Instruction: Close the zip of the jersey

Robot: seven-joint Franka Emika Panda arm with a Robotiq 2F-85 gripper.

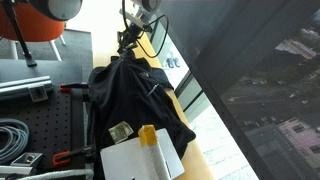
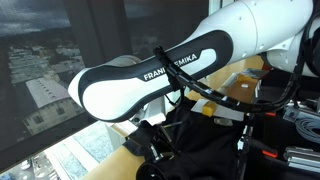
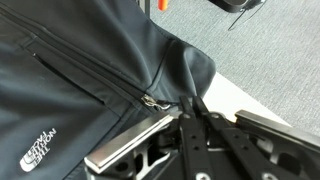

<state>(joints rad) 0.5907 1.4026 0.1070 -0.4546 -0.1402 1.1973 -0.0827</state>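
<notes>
The black jersey [image 1: 135, 95] lies over the table edge, and its top is drawn up towards my gripper [image 1: 127, 45]. In the wrist view the jersey [image 3: 70, 70] fills the left side, with a white logo at the lower left. Its zip runs up to the collar, where the metal zip pull [image 3: 153, 100] sits. My gripper [image 3: 188, 100] has its two black fingers pressed together at the collar edge, right beside the pull, and appears shut on its tab. In an exterior view the arm passes above the jersey [image 2: 200, 150] and the fingertips.
A flat silver panel [image 1: 135, 160] with a yellow block [image 1: 148, 135] on it lies on the near end of the jersey. A black perforated bench [image 1: 40, 110] holds cables [image 1: 12, 135] and a red clamp [image 1: 72, 90]. An orange chair [image 1: 35, 25] stands behind it. A window runs alongside the table.
</notes>
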